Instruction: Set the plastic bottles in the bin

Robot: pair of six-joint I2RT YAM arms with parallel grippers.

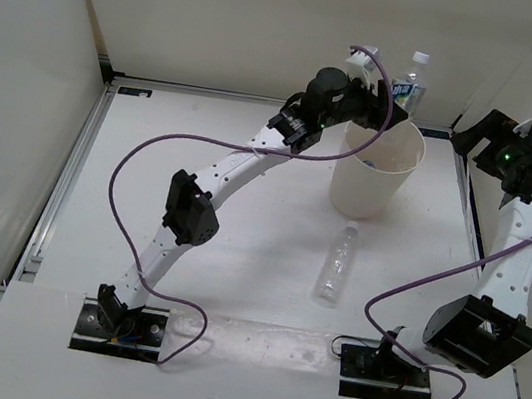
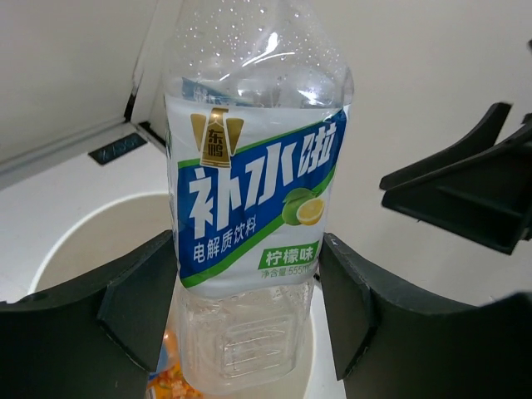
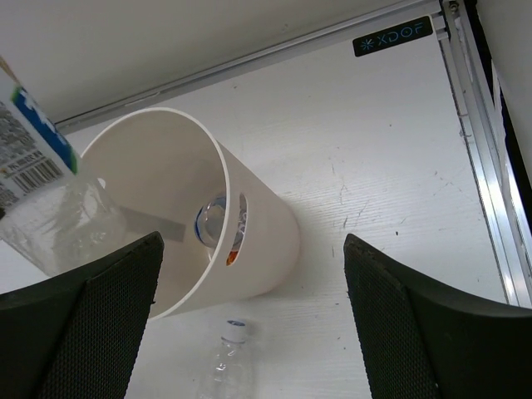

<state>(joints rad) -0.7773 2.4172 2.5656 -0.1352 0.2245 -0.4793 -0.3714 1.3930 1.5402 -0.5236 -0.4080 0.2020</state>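
Observation:
My left gripper [image 1: 379,91] is shut on a clear plastic bottle with a white, blue and green label [image 1: 408,88]. It holds the bottle upright over the far rim of the cream-white bin [image 1: 364,190]. In the left wrist view both black fingers [image 2: 145,299] press the bottle [image 2: 253,191] at the lower part of its label, above the bin's mouth [image 2: 75,233]. An orange bottle [image 2: 166,381] and a blue-labelled bottle [image 3: 212,223] lie inside the bin [image 3: 266,224]. A plain clear bottle [image 1: 338,264] lies on the table in front of the bin. My right gripper [image 1: 476,137] hangs open and empty, high at the right.
White walls close in the table at the back and on both sides. A metal rail [image 1: 472,207] runs along the table's right edge. The purple cables [image 1: 141,155] loop over the table by each arm.

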